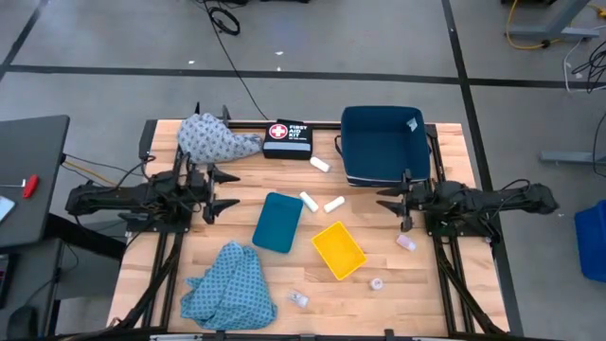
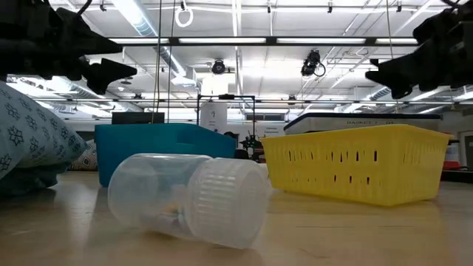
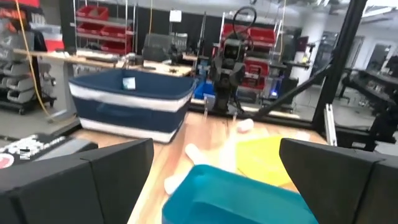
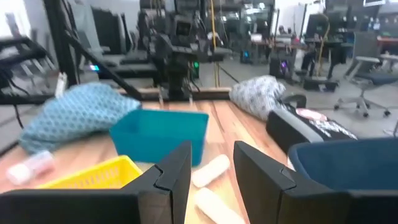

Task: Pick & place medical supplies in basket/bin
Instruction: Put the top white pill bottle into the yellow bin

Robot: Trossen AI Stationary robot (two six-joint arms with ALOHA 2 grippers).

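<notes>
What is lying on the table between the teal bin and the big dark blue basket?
In the high view, two white rolls lie side by side on the wood between the teal bin and the dark blue basket; a third roll lies nearer the basket.

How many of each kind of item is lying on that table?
White rolls: 3
Small vials: 3
Blue patterned cloths: 2
Bins and baskets: 3
First aid pouch: 1
Total: 12

Pouch (image 3: 25, 155) label reads First Aid Kit.
</notes>
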